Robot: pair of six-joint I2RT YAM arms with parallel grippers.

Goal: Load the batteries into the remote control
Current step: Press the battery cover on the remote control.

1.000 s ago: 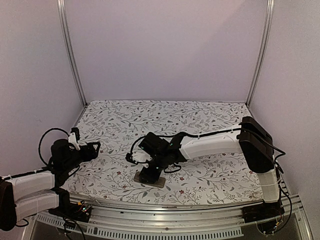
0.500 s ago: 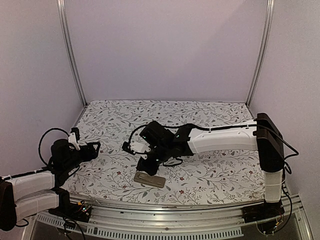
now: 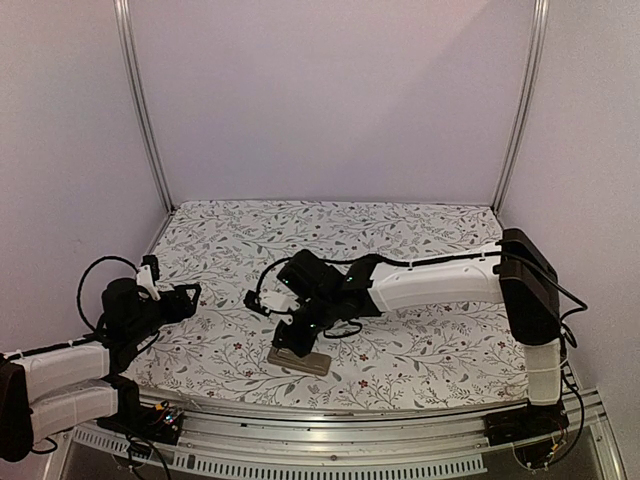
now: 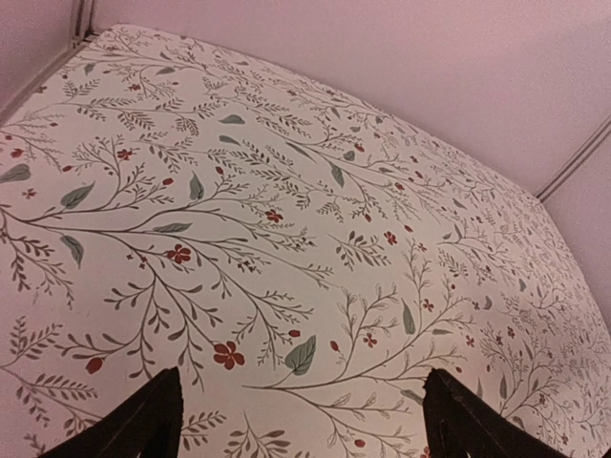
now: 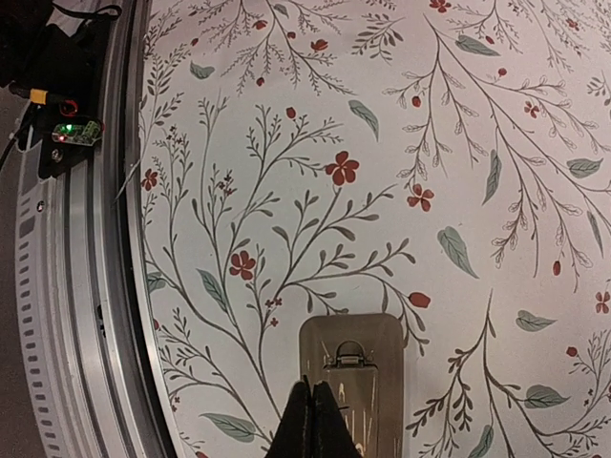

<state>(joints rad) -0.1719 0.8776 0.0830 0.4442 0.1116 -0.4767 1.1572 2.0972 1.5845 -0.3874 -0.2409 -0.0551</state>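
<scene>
nothing readable anywhere tbh. remote control (image 5: 350, 377) lying back side up, plain greyish-tan, no legible print or label on it. small board (image 5: 69, 132) off table (image 4: 286, 143) edge, green light lit, any markings way too small to make out. table cover just floral pattern, no lettering, no numbers, no brand marks in any view

Table (image 3: 420, 230) w/ floral-print cover carried the remote control (image 3: 305, 362), lying flat, greyish-tan side up, nr front edge, approx centre.
</scene>
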